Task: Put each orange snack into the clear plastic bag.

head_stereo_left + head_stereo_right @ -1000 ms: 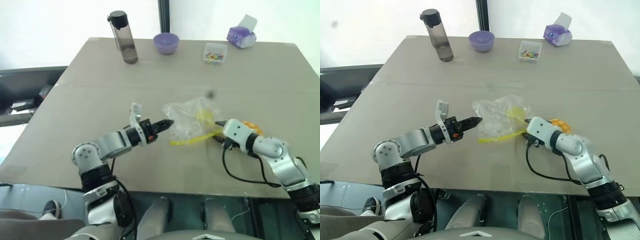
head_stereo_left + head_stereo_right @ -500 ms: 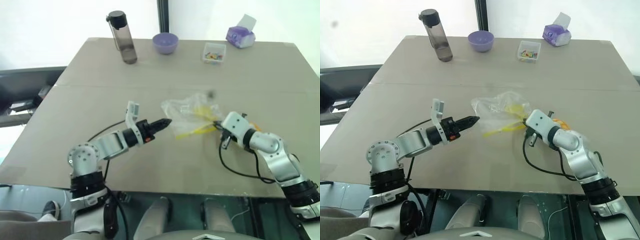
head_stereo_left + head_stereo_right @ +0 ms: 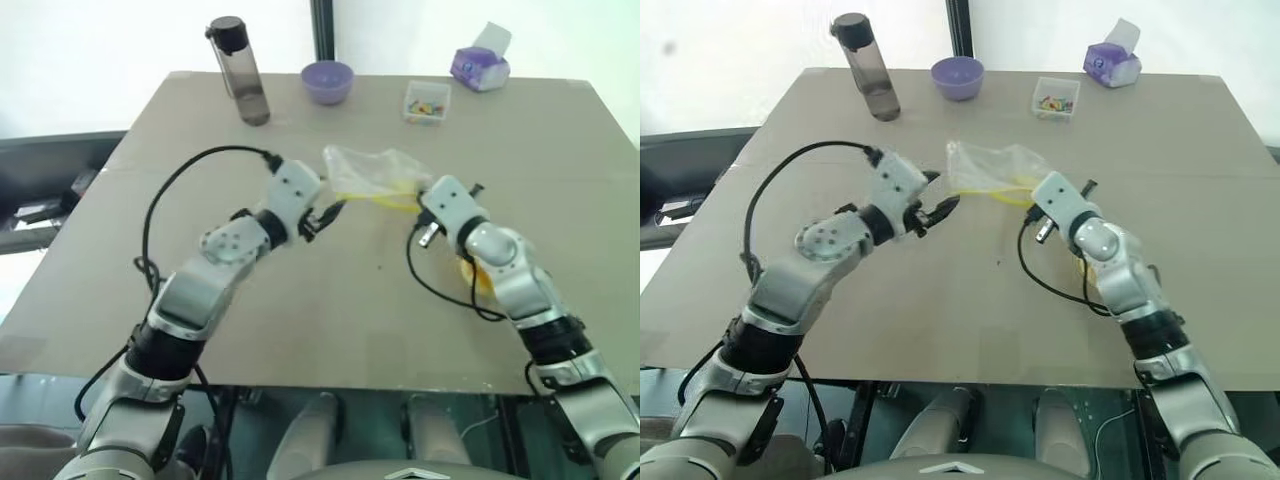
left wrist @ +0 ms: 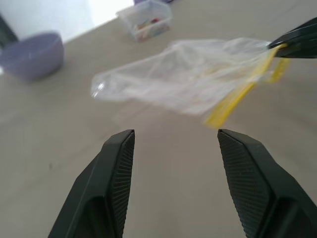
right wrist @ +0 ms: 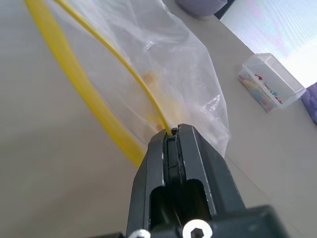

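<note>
Changed: your right gripper (image 5: 174, 133) has lifted the clear plastic bag (image 3: 372, 172) by its yellow strip, jaws clamped.
Left gripper (image 4: 173, 144): jaws now wide, empty, at the bag's 9 o'clock.
Orange snack (image 3: 470, 272): unbagged on the table (image 3: 330, 320).

- We see an indoor room set up for robot trials, more like a lab or test room than a home.
- A large plain table (image 3: 200, 330) with a grey-brown top takes most of the space; a seam crosses it just beyond the two grippers.
- At the far edge, well beyond the grippers, a few everyday props stand apart in a row: a dark bottle (image 3: 238, 72), a purple bowl (image 3: 328, 82), a small clear box (image 3: 428, 100) of coloured bits and a purple tissue pack (image 3: 481, 68).
- Behind them are a bright white wall and a dark upright post (image 3: 324, 32).
- Loose black cables (image 3: 180, 180) run along the arms.
</note>
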### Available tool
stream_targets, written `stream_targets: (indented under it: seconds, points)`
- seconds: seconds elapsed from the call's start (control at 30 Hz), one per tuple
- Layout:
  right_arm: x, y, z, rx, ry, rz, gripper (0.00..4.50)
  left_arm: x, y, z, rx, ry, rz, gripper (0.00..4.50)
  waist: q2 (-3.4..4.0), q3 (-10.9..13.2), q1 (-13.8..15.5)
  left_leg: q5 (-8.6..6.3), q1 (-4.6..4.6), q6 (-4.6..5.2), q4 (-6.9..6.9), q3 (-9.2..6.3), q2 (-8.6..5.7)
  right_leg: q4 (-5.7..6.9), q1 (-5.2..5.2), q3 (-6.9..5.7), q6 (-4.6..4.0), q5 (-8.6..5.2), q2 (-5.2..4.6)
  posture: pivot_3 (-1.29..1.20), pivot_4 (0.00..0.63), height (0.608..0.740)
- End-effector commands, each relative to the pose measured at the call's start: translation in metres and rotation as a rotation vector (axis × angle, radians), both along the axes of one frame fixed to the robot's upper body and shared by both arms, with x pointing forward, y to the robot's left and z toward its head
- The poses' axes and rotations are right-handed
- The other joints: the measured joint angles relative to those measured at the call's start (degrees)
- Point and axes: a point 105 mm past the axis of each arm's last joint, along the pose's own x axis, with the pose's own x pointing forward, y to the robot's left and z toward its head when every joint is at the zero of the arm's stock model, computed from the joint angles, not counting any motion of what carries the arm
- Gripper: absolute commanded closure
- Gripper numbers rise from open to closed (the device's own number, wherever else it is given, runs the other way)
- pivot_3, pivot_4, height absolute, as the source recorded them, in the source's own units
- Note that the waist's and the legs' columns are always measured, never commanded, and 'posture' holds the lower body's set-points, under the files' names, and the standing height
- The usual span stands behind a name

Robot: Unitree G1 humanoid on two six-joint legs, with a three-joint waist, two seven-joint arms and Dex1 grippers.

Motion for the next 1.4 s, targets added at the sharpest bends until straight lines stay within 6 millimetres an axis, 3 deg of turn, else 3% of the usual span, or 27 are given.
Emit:
stream_targets:
  seconds: [0.03,0.2,0.33,0.5,1.1,1.3,1.4]
  points:
    - [0.006,0.006,0.010,-0.018,-0.031,-0.016,4.50,-0.009,-0.012,0.007,0.162,-0.171,-0.050,1.71,0.00,0.0,0.0,0.02,-0.06,-0.03,0.00,0.00,0.00,0.03,-0.10,0.01,-0.01,0.01,0.00,0.00,0.150,0.739]
    - [0.007,0.011,0.011,-0.017,-0.033,-0.012,4.50,-0.004,-0.011,0.000,0.238,-0.201,-0.008,1.71,0.00,0.0,0.0,0.04,-0.10,-0.04,-0.03,-0.02,0.00,0.04,-0.14,0.00,-0.01,0.01,0.06,0.00,0.150,0.739]
    - [0.005,0.012,0.010,-0.013,-0.028,-0.007,4.50,0.006,0.010,-0.020,0.380,-0.138,0.079,1.71,0.00,0.0,-0.4,0.05,-0.09,-0.07,-0.02,-0.04,0.03,0.12,-0.15,0.00,-0.01,0.00,0.15,0.00,0.150,0.739]
    - [0.004,0.013,0.009,-0.015,-0.028,-0.001,4.50,0.004,0.013,-0.034,0.423,-0.093,0.072,1.71,0.01,0.0,-1.1,0.07,-0.08,-0.09,0.00,-0.06,0.03,0.16,-0.15,0.00,-0.01,0.01,0.15,0.00,0.150,0.739]
    - [-0.007,0.033,0.012,0.006,-0.032,0.075,4.50,0.023,0.010,-0.032,0.437,-0.114,0.084,1.71,0.01,0.0,-1.3,0.09,-0.07,-0.12,0.08,-0.08,0.03,0.39,-0.19,0.00,-0.01,0.00,0.16,0.00,0.150,0.739]
    - [-0.010,0.033,0.010,0.072,0.012,0.085,4.50,0.024,0.015,-0.036,0.453,-0.111,0.097,4.18,0.01,0.0,-1.3,0.09,-0.05,-0.13,0.13,-0.08,0.03,0.49,-0.21,0.00,-0.01,0.00,0.16,0.00,0.150,0.739]
    - [-0.011,0.032,0.011,0.093,0.022,0.093,3.69,0.024,0.015,-0.038,0.454,-0.107,0.101,4.23,0.01,0.0,-1.3,0.10,-0.04,-0.14,0.15,-0.07,0.04,0.52,-0.21,0.00,-0.01,0.00,0.16,0.00,0.150,0.739]
